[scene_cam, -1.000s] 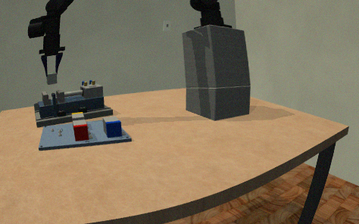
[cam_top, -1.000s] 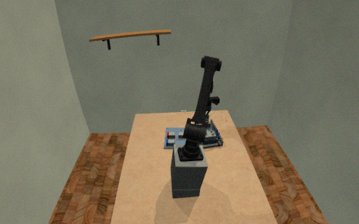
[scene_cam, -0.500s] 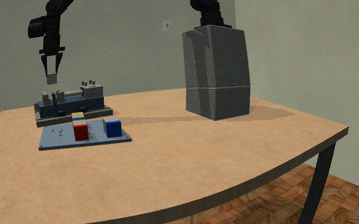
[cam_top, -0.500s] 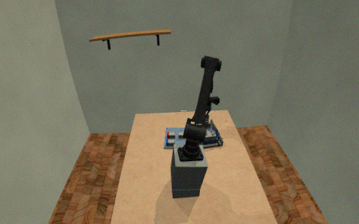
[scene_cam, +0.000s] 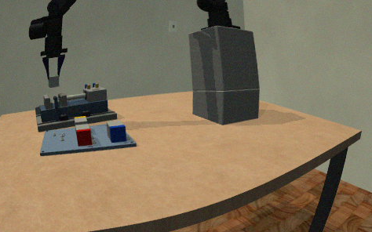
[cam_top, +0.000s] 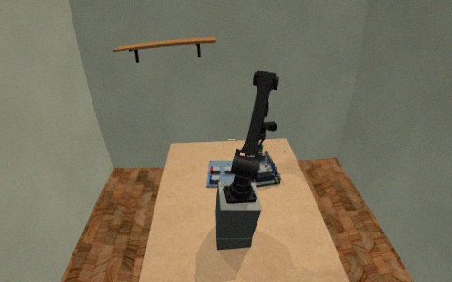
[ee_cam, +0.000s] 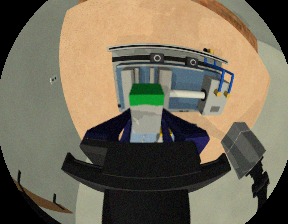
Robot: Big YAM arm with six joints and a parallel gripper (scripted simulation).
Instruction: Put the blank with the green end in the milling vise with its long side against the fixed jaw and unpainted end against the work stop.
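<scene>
My gripper (scene_cam: 53, 76) is shut on the blank with the green end (ee_cam: 145, 98) and holds it high in the air above the milling vise (scene_cam: 74, 105). The blank lies flat between the fingers, with its green end toward the top of the wrist view. In the exterior view the blank (scene_cam: 53, 81) looks pale grey. The vise (ee_cam: 171, 83) stands below, with its hosed jaw block (scene_cam: 95, 94) on the right and the other end block (scene_cam: 48, 102) on the left. In the top view the arm hides the gripper.
A blue plate (scene_cam: 85, 146) in front of the vise carries a red-ended blank (scene_cam: 83, 135), a blue-ended blank (scene_cam: 116, 131) and a yellow-ended blank (scene_cam: 81, 119). The grey arm pedestal (scene_cam: 224, 74) stands to the right. A wooden shelf (cam_top: 163, 45) hangs on the wall.
</scene>
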